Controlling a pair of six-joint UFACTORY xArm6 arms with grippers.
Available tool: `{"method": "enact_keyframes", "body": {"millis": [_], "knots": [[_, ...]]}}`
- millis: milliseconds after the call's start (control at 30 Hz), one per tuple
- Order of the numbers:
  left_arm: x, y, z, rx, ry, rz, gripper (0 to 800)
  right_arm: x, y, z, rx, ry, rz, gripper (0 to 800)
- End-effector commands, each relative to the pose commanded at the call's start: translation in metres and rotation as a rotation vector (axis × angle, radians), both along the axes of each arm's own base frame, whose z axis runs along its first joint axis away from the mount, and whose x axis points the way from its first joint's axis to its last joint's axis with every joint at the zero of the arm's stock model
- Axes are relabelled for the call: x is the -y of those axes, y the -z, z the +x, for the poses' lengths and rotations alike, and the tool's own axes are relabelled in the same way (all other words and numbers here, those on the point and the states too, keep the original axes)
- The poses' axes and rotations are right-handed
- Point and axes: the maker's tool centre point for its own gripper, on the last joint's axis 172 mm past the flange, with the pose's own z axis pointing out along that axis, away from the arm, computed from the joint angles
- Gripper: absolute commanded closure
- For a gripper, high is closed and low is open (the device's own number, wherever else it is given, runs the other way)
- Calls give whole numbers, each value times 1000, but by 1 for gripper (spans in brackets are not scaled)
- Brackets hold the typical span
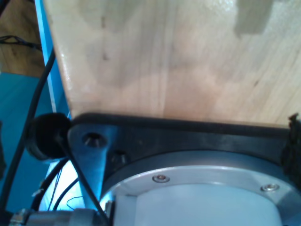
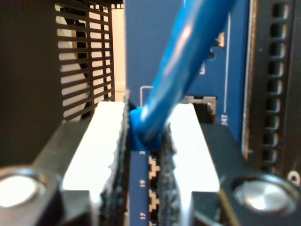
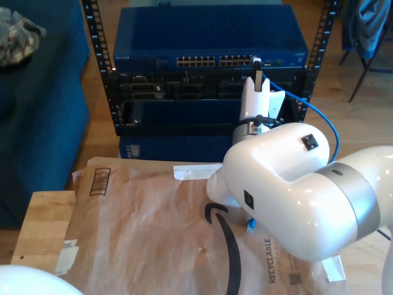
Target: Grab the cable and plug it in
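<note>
While pinching the cable [image 2: 188,56] by its blue plug boot, my second tool [image 2: 143,141] (jaws nearly closed) faces the switch [image 3: 209,37] ports

A lab or office: a server rack [image 3: 104,74] holds a blue network switch [image 3: 209,40].

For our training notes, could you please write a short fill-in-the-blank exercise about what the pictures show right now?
1. My second gripper is shut on the plug end of the ____ cable.
2. The plug is held up at the front of a blue network switch, which is mounted in a ____.
3. The table in the exterior view is covered with brown ____.

Missing words: blue; rack; paper
</note>
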Motion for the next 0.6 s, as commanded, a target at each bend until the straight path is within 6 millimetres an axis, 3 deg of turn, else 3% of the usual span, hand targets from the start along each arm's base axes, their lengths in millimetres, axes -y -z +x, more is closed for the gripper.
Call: {"method": "enact_keyframes", "body": {"millis": [600], "knots": [[0,0,0,0,0,0,0,0,5,-1,1,2,-2,800]]}}
